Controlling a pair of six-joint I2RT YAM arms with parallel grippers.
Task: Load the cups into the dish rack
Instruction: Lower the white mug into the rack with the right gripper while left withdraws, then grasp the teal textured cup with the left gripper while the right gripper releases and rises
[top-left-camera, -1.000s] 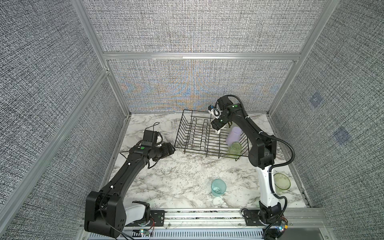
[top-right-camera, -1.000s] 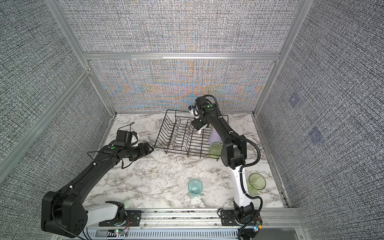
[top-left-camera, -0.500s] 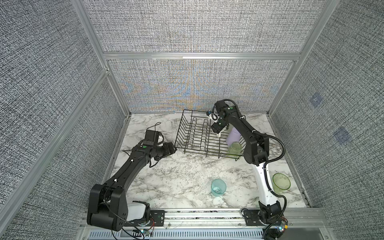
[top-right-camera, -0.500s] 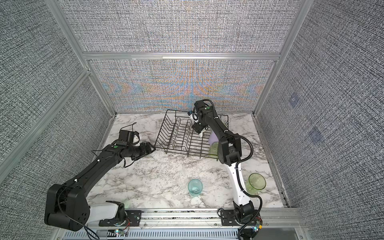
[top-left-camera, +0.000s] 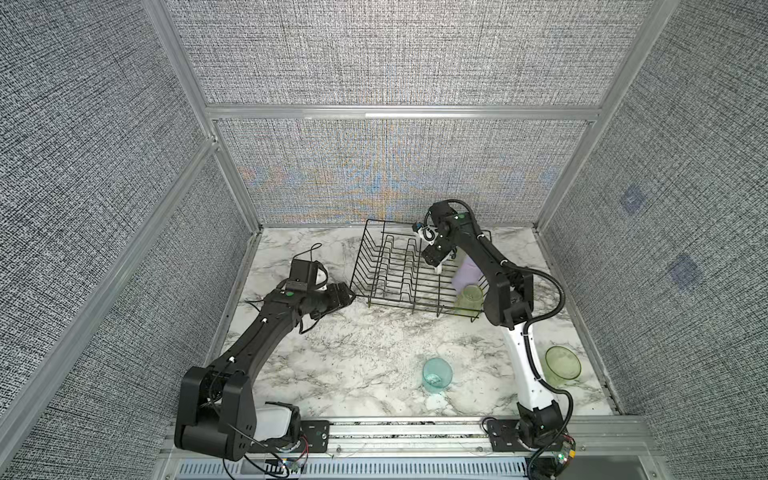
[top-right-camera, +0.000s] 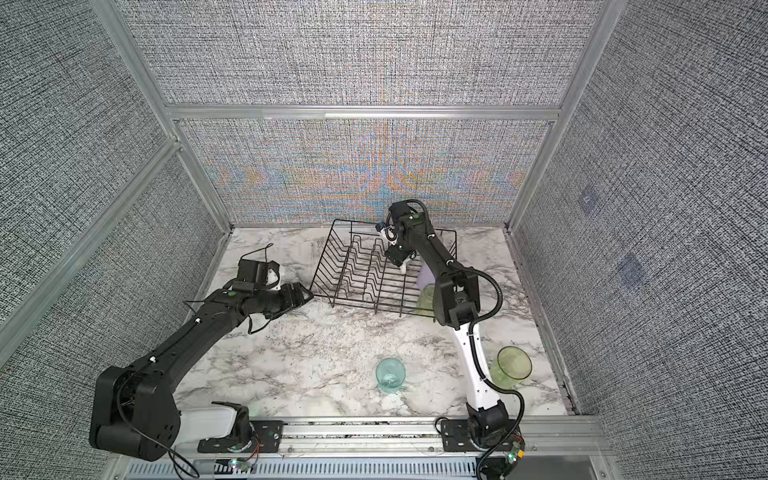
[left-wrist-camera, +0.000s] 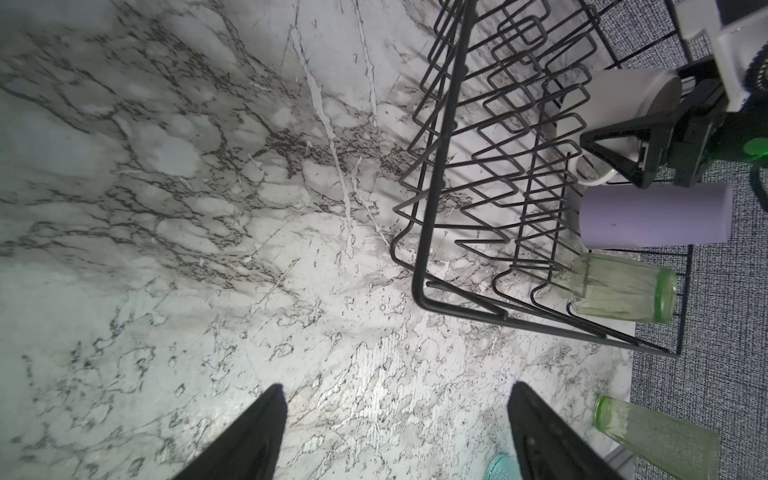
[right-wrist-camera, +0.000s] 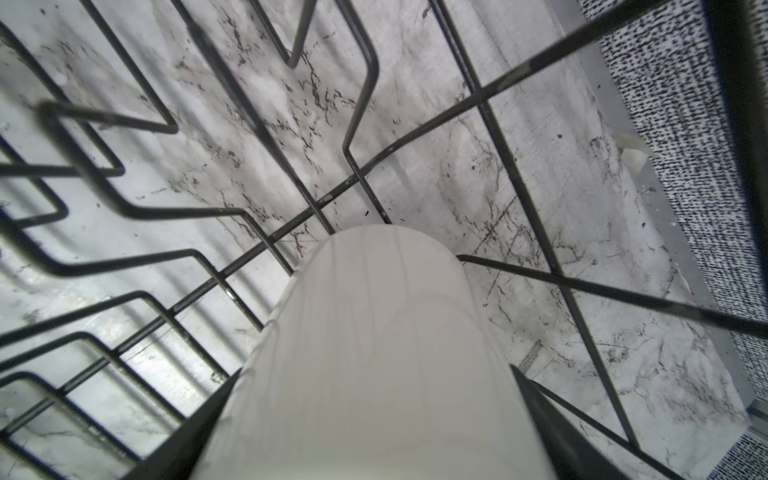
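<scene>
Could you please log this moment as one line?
right gripper: shut on white mug inside dish rack | left gripper: open, empty, beside rack | racked: lavender cup, green tumbler | on table: teal cup, loose green tumbler

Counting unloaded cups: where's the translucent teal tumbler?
In both top views the teal tumbler sits on the marble tabletop near the front, outside the black wire dish rack, left of the right arm.

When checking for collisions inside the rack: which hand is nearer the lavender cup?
Right. The right hand, holding the white mug, is inside the dish rack beside the lavender cup; the left hand sits outside the rack's opposite end.
</scene>
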